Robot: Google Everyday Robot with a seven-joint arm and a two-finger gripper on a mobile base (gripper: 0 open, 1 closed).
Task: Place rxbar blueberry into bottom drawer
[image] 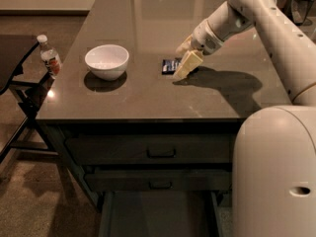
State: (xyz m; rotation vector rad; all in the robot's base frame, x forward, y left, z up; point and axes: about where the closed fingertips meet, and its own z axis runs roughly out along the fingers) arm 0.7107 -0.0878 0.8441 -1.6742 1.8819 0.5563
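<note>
I have the gripper (179,63) down over the tabletop (143,19), right of centre and closer to the front edge than to the back. The arm (266,23) reaches in from the back right corner and slopes down towards the middle. The two cream fingers (188,64) stand apart, moderately wide, one nearer the front edge and one behind it. They hold nothing.

The rxbar blueberry (170,66) lies flat on the tabletop. Its right end is at the fingertips and the rest pokes out to the left. From here I cannot tell whether either finger touches the wrapper. The arm's shadow runs off to the right along the surface.

A white bowl (106,60) sits upright on the left half of the tabletop, about as far from the front edge as the bar and well apart from it. A small water bottle (50,57) with a white cap stands just beyond the left edge, on what I cannot make out.

Below the front edge, the two upper drawers (148,153) are closed. The bottom drawer (158,215) is pulled out towards me and its flat floor is bare. The robot's white base (276,172) fills the lower right, in front of the front right corner.
</note>
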